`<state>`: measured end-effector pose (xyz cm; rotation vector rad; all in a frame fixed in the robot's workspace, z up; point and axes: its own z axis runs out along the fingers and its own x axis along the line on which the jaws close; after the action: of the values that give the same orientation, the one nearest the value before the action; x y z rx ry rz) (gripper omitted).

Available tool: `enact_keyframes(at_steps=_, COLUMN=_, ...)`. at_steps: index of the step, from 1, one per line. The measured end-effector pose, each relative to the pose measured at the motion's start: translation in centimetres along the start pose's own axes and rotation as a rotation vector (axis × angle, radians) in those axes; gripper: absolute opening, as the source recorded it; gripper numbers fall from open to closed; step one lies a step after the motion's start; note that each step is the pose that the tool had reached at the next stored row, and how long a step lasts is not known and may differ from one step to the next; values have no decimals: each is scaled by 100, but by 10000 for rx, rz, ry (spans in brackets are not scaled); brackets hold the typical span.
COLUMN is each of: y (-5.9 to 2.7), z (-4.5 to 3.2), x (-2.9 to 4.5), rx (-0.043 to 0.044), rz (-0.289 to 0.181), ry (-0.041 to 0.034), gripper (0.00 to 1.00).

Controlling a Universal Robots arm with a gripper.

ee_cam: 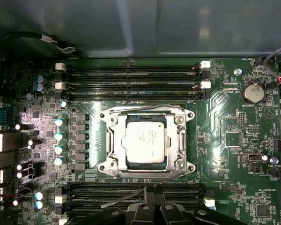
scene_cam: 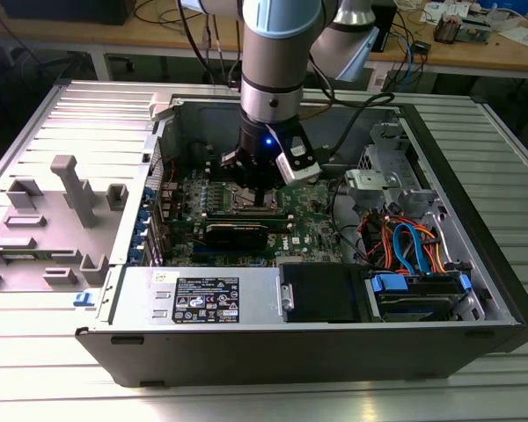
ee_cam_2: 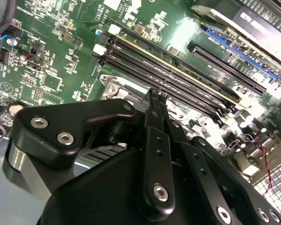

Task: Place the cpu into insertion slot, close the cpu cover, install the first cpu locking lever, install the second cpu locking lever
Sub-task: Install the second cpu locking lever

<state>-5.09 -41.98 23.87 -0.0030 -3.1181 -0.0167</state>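
Silver-grey square cpu point(ee_cam: 145, 142): sat in the silver-rimmed insertion slot point(ee_cam: 113, 165) on the green board.
Thin silver frame cpu cover point(ee_cam: 180, 136): lay flat around it.
Black gripper point(ee_cam: 151, 189): fingers pinched together at the socket's edge, on a thin metal lever point(ee_cam: 131, 197).

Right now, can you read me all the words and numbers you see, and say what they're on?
Nothing is clear enough to quote.
White label on the silver box, exterior view: lines of print and signs, too small to read.
cpu, first wrist view: faint print on its metal top, too blurred to read.
Green circuit board, first wrist view: tiny white markings, too small to read.
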Motion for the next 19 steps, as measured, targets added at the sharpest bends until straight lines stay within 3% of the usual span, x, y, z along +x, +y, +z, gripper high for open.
enact_keyframes(at_steps=13, y=-2, z=9, x=60, rx=12, rz=-410, ry=210, gripper=11)
enact_keyframes(at_steps=19, y=-2, z=18, x=117, rx=12, rz=-439, ry=219, gripper=11)
